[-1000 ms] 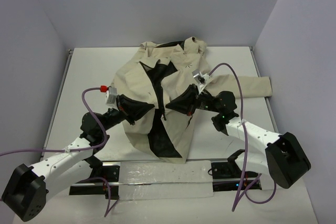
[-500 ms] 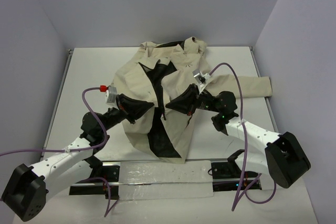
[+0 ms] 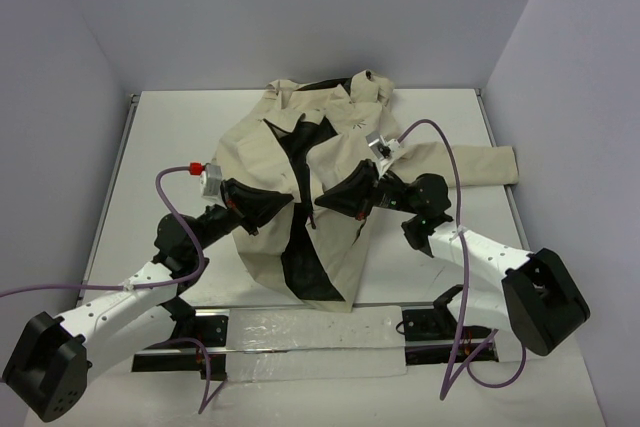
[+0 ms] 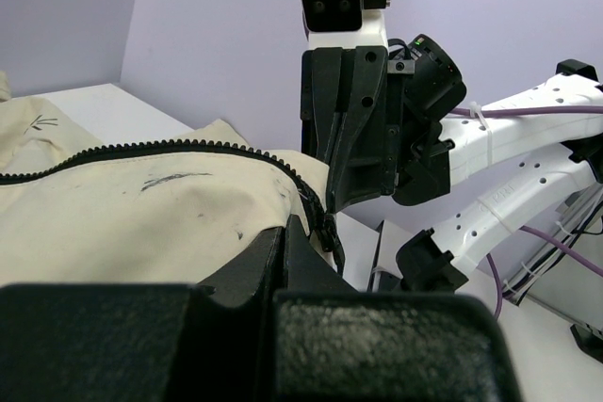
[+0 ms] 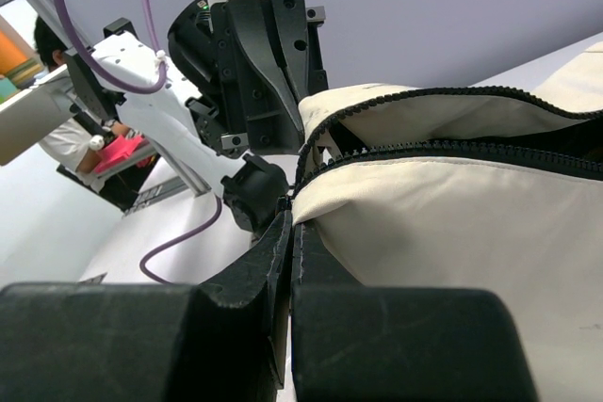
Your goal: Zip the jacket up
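The beige jacket (image 3: 340,137) lies spread on the white table, its front open and the black lining (image 3: 303,247) showing. My left gripper (image 3: 291,204) is shut on the left front panel's zipper edge (image 4: 311,200) and lifts it. My right gripper (image 3: 317,203) is shut on the right front panel's edge (image 5: 311,197), also lifted. The two grippers face each other, close together over the open front. In the right wrist view both dark zipper rows (image 5: 452,148) run side by side, unjoined. The small dark chest logo (image 3: 357,120) shows near the collar.
The white table (image 3: 170,147) has a raised rim on the left. One jacket sleeve (image 3: 480,162) stretches to the right edge. A clear plastic strip (image 3: 300,332) lies between the arm bases. Purple cables loop above both arms. Lavender-grey walls close in three sides.
Both grippers have stayed still over the jacket's front. The held fabric edges have stayed in place with them.
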### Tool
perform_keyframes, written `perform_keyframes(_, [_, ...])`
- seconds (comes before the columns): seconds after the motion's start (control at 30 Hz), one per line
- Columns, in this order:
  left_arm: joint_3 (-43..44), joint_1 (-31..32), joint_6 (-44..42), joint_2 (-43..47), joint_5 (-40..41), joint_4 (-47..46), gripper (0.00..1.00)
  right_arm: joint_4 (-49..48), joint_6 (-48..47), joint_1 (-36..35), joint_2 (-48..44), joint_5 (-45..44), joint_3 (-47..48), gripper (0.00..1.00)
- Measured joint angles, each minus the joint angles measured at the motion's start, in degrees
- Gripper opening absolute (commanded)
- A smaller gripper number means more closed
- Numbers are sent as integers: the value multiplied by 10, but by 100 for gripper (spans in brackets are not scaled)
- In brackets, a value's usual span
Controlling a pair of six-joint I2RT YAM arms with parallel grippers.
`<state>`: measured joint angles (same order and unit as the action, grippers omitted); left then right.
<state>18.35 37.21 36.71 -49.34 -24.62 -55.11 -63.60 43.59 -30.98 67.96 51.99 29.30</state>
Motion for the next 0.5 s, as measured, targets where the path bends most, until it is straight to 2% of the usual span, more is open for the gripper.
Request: perform_keyframes(0.5, [0, 3, 0, -4, 0, 0, 0, -14, 8, -3, 11, 0, 1, 0])
